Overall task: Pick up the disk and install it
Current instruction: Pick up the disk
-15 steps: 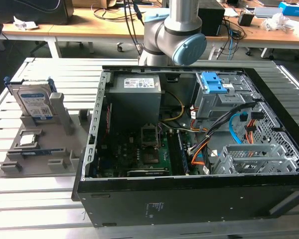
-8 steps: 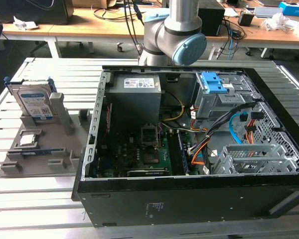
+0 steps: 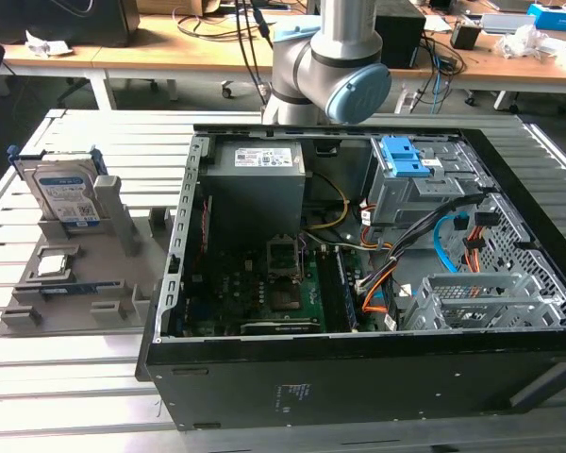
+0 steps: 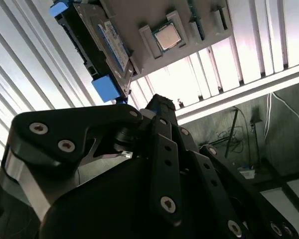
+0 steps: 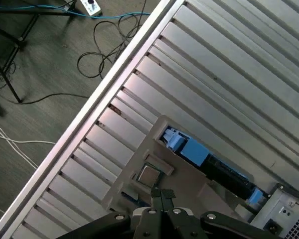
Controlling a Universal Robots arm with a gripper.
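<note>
The gripper (image 5: 162, 196), closed on nothing, hangs above one disk (image 3: 64, 193) and one chip (image 3: 55, 265) on a grey tray (image 3: 99, 274).

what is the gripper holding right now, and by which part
Nothing. In the first wrist view the gripper is shut with nothing in it; the disk stands on edge in the grey holder, apart from the gripper.

The disk (image 3: 64, 193), a flat silver drive with a white-and-blue label and bright blue rails along its edges, stands upright on edge in a grey holder (image 3: 123, 236). It is ungrasped, just beyond the hand (image 5: 162, 195).
</note>
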